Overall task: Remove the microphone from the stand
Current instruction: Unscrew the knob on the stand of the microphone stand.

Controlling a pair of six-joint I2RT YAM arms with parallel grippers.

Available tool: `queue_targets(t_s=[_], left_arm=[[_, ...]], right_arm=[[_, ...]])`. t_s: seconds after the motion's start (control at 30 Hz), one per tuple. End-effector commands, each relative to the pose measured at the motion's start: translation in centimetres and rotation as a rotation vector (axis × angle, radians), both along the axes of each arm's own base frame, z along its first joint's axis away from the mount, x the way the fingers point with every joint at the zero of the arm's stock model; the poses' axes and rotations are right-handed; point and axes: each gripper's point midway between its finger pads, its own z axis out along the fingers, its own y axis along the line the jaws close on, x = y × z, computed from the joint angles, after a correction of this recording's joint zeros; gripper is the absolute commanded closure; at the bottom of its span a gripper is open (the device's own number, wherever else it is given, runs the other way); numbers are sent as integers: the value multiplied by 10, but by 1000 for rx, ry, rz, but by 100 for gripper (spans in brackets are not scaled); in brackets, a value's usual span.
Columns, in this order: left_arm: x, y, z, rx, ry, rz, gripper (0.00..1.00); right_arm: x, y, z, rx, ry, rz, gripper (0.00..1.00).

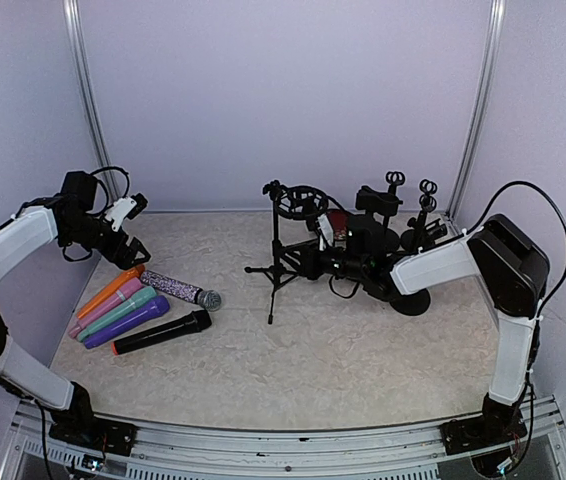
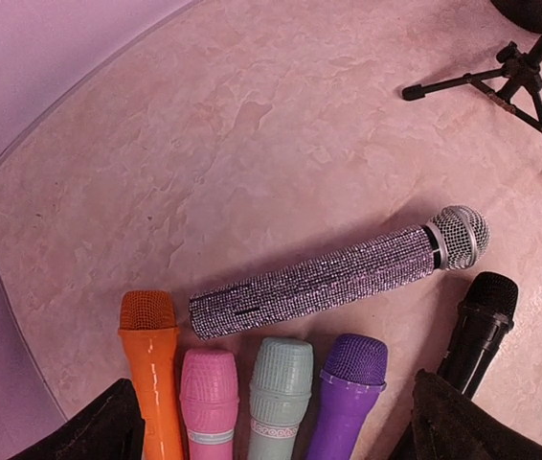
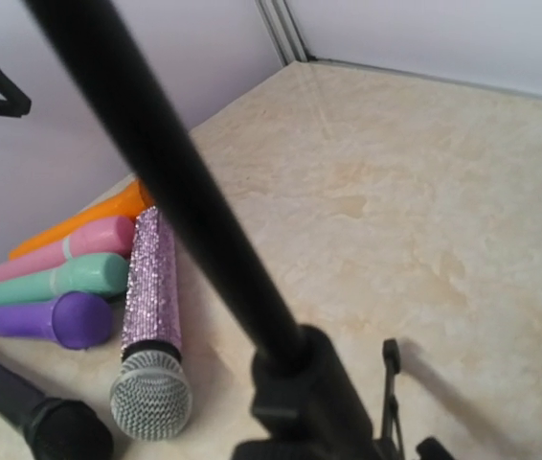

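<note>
I judge the microphone (image 1: 336, 221), seemingly the reddish body just beside the top ring of the stand (image 1: 277, 262), stiff and smooth, best held mid-body; whether my right gripper (image 1: 321, 238) pinches it I cannot tell, and my left gripper (image 2: 276, 422) is spread, well apart from the stand.

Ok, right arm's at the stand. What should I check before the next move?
1. Right gripper close to the pole of the stand: ok.
2. Right gripper's hold on anything: cannot tell, fingers hidden.
3. Ring mount occupied: cannot tell.
4. Stand upright on its legs: ok.
5. Left gripper open, empty, above the loose microphones: ok.
6. Sparkly microphone apart from the stand's feet: ok.
</note>
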Motion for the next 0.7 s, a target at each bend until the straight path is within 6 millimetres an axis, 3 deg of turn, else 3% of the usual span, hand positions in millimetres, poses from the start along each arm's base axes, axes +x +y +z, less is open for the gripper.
queue_targets(t_s=[0.0, 0.2, 0.3, 0.37, 0.43, 0.5, 0.6, 0.67], left_arm=[[4, 3, 13, 5, -20, 3, 6], [6, 3, 13, 8, -15, 3, 6], [5, 3, 14, 11, -21, 0, 6], [4, 3, 13, 12, -18, -3, 6], [3, 3, 13, 13, -15, -3, 6], [3, 3, 12, 12, -13, -3, 6], [2, 3, 14, 14, -16, -6, 6], [2, 4, 14, 19, -16, -6, 6]], right_arm=[[0, 10, 14, -2, -61, 6, 75], [-1, 15, 15, 8, -53, 3, 85], [-1, 19, 10, 8, -40, 5, 86], [-2, 21, 9, 12, -36, 5, 81], [-3, 24, 8, 21, -35, 6, 66], [-3, 25, 6, 22, -36, 2, 60], [-3, 25, 3, 18, -32, -9, 59], [-1, 22, 1, 13, -32, -32, 65]])
